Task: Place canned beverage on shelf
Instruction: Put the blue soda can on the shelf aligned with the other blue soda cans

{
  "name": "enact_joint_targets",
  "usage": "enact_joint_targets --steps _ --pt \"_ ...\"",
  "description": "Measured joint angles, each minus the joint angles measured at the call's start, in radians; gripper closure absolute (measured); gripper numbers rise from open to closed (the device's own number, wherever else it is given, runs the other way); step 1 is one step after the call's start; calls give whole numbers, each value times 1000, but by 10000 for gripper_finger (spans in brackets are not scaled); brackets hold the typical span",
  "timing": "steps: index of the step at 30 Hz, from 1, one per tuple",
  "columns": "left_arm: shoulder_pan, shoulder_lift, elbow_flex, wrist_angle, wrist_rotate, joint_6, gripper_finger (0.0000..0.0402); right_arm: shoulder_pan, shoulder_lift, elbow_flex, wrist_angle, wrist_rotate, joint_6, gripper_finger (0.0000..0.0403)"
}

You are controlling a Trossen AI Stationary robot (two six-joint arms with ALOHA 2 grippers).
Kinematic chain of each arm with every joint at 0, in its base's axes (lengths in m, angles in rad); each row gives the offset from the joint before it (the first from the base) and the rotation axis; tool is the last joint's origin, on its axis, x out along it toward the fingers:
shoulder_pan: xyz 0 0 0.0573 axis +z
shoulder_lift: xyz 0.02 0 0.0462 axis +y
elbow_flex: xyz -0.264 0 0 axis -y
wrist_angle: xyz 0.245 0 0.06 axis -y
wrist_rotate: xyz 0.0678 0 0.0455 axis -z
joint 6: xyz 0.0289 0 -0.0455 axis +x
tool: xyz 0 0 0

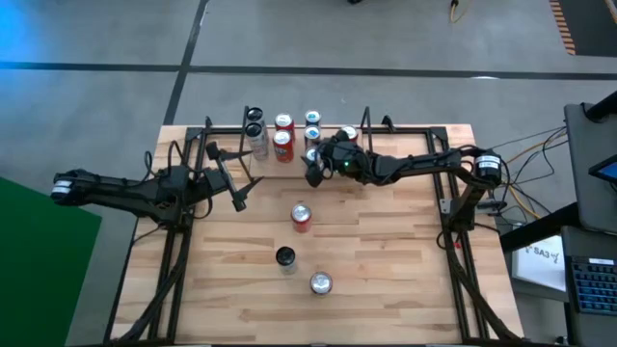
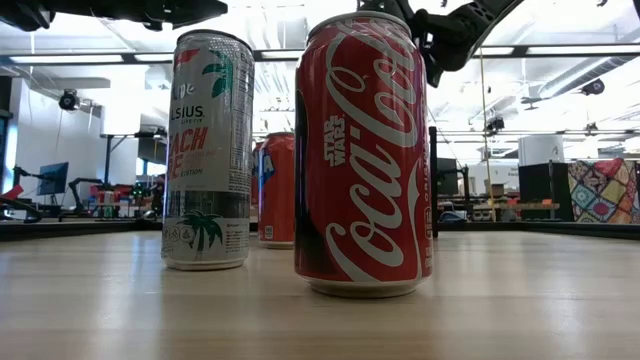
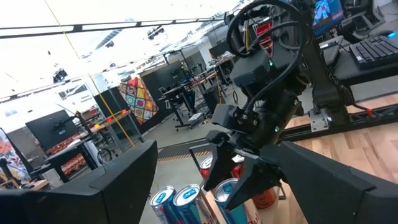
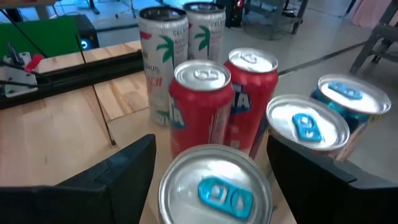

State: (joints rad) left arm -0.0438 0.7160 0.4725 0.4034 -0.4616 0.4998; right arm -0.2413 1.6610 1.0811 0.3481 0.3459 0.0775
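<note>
Wooden table, shelf at its far edge holding sealed cans in pairs, right gripper spread around a silver-topped can there, left gripper spread, waiting nearby, three cans mid-table.

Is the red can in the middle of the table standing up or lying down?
Standing up. From above, the red can shows its round silver top, and the level view shows it upright on the table.

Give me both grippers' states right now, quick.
Left gripper: open, holding nothing, over the table's left side.
Right gripper: open, fingers either side of a silver-topped can at the shelf, not clamped.
</note>
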Motion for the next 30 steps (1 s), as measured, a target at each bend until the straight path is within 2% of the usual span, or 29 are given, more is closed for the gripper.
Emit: enact_joint_targets --steps 7,20,26,30 --pt "0 0 0 0 0 -3 80 1 -18 47 -22 5 -36 105" --pt "0 2 0 -7 0 -3 80 42 -94 156 -210 1 -104 125" --pt "0 3 0 -6 0 -3 80 92 -109 196 -310 -7 -141 148" --pt "0 3 0 -3 0 -4 80 120 -109 229 -436 -10 -142 173"
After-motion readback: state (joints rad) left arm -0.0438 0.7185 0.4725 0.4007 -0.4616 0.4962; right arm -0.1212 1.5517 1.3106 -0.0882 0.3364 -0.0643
